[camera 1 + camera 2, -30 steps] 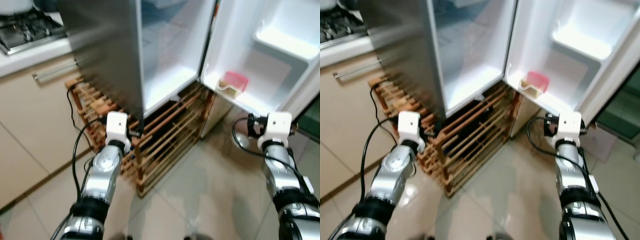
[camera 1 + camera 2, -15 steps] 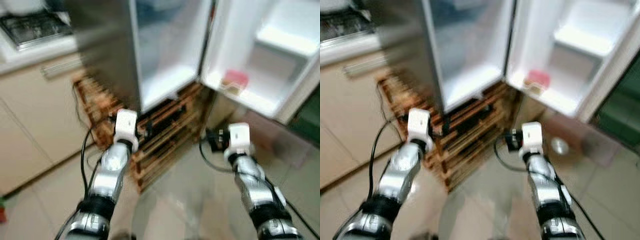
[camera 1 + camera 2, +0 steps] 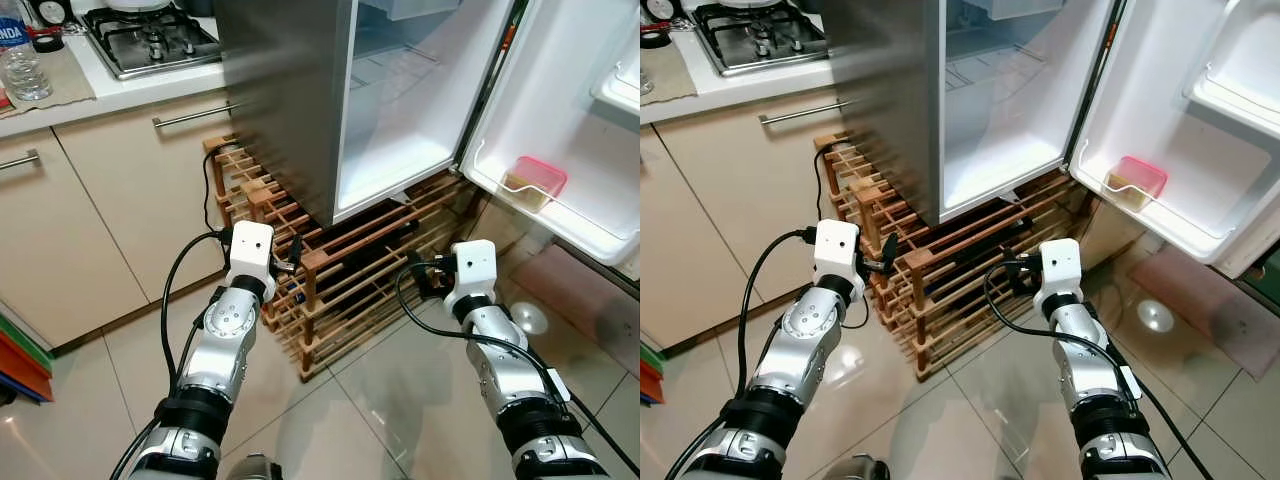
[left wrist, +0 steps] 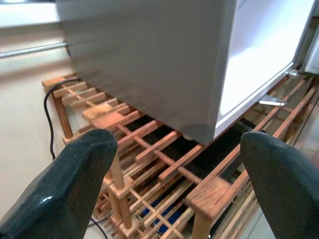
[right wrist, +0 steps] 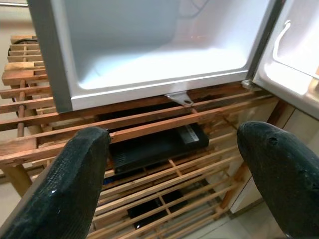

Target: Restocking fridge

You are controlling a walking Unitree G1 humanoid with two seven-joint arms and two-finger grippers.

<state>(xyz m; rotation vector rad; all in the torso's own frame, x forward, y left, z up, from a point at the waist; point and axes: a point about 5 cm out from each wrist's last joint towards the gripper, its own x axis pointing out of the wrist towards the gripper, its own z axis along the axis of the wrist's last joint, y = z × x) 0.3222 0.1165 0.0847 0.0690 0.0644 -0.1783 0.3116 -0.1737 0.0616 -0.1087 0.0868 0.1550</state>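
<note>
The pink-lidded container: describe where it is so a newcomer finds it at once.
Start at the open fridge door on the robot's right. Its lowest shelf holds the container, a clear tub with a pink lid, the one coloured thing against the white lining.

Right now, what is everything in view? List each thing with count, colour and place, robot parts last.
Fridge: one, steel-grey, on the rack, door open.
Fridge door: one, white inside, swung open on the right.
Container: one, pink lid, in the bottom door shelf.
Wooden rack: one, brown, under the fridge.
Black boxes: two, on separate rack shelves.
Gas hob: one, steel, on the counter at left.
Cabinets: beige, beneath the counter.
Left gripper: black, open, facing the rack.
Right gripper: black, open, facing the rack.
</note>
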